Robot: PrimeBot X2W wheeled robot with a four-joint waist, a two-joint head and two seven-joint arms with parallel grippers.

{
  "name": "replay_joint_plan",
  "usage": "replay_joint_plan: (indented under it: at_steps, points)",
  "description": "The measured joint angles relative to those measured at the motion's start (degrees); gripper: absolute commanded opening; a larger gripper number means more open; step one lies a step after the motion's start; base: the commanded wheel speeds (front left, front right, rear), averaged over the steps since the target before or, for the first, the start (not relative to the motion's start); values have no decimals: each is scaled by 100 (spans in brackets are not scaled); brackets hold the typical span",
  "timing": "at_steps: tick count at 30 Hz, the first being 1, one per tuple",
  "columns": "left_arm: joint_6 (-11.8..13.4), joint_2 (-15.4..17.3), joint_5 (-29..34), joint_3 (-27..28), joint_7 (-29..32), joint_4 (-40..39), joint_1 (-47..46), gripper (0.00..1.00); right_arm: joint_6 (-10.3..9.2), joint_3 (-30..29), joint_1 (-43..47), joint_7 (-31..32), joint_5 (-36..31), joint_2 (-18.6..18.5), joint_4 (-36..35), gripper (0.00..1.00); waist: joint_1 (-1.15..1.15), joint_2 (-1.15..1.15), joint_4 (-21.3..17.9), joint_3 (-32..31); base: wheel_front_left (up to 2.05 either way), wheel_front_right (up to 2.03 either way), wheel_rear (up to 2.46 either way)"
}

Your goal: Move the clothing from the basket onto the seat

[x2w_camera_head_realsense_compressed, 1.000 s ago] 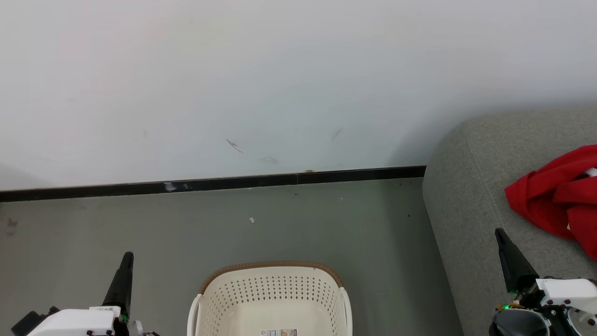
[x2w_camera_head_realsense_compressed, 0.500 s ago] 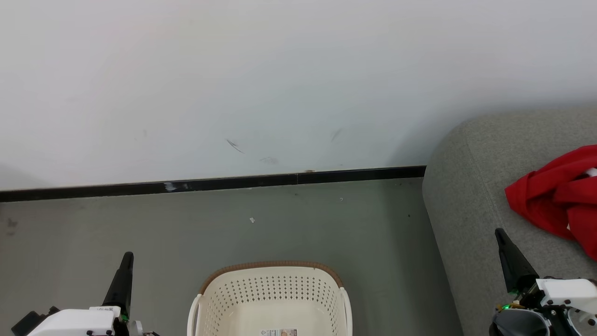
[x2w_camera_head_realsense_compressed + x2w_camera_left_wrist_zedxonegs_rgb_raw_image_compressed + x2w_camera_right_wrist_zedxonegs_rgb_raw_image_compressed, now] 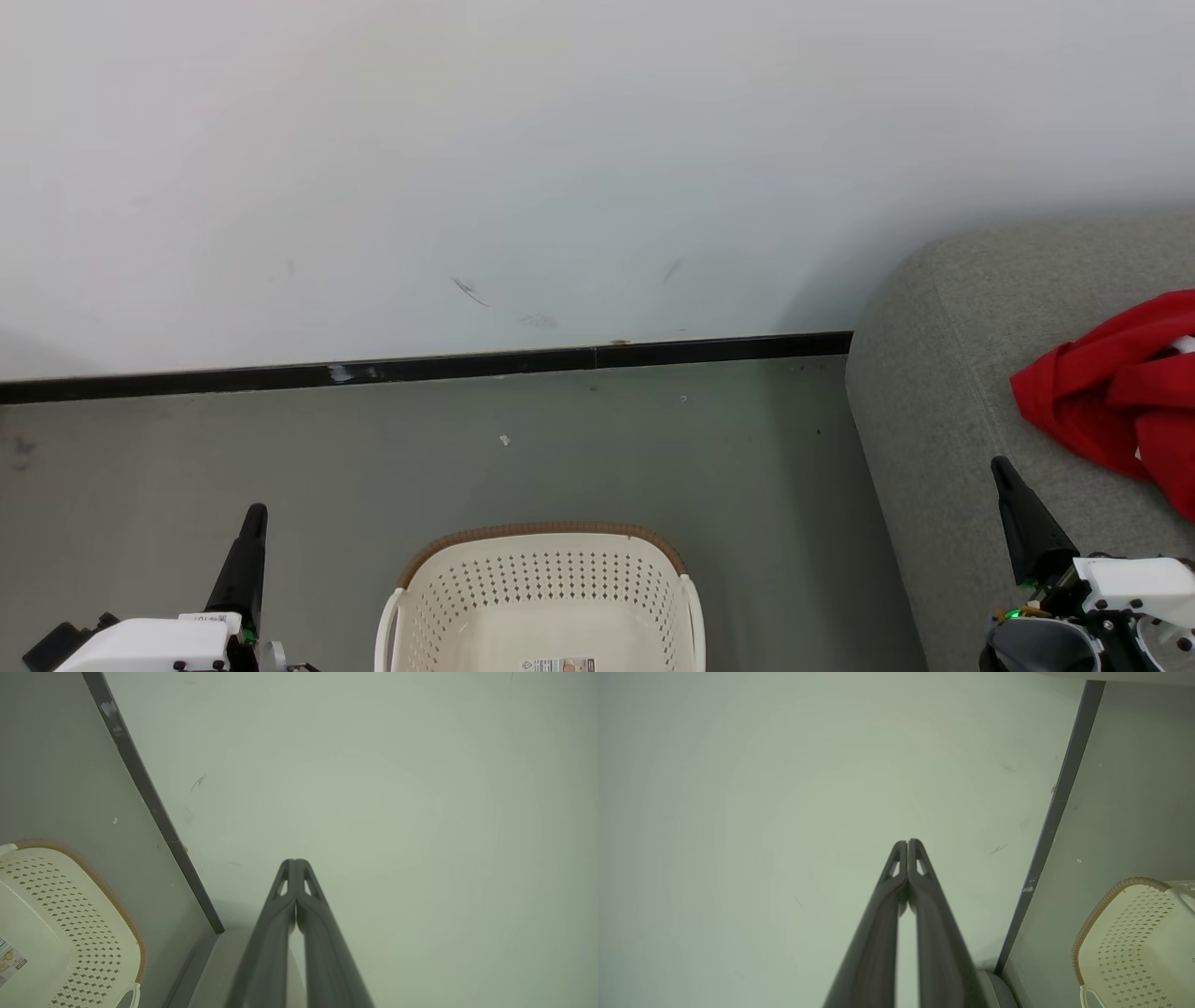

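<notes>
The red clothing (image 3: 1116,401) lies crumpled on the grey seat (image 3: 943,373) at the right edge of the head view. The cream basket (image 3: 541,574) with a brown rim stands on the floor at bottom centre, its inside bare apart from a label; it also appears as the basket (image 3: 70,919) and the basket (image 3: 1134,933) in the wrist views. My left gripper (image 3: 255,513) is shut, empty, left of the basket. My right gripper (image 3: 1001,464) is shut and empty over the seat's front, below-left of the clothing. The left gripper (image 3: 295,862) and right gripper (image 3: 907,842) have their tips together.
A white wall (image 3: 560,168) with a black baseboard (image 3: 420,366) runs behind the grey floor (image 3: 560,448). The floor between the basket and the wall is open. The seat's rounded arm stands right of the basket.
</notes>
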Motion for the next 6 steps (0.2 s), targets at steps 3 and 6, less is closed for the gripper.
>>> replay_joint_plan:
  at_steps: [3,6]
  points:
    - [0,0,0,1,0,0,0,0,0,0,-1,0,15,0,1,0,0,0,0,0,0,0,0]
    - [0,0,0,1,0,1,0,0,0,0,-1,0,31,-1,1,0,0,0,0,0,0,0,0]
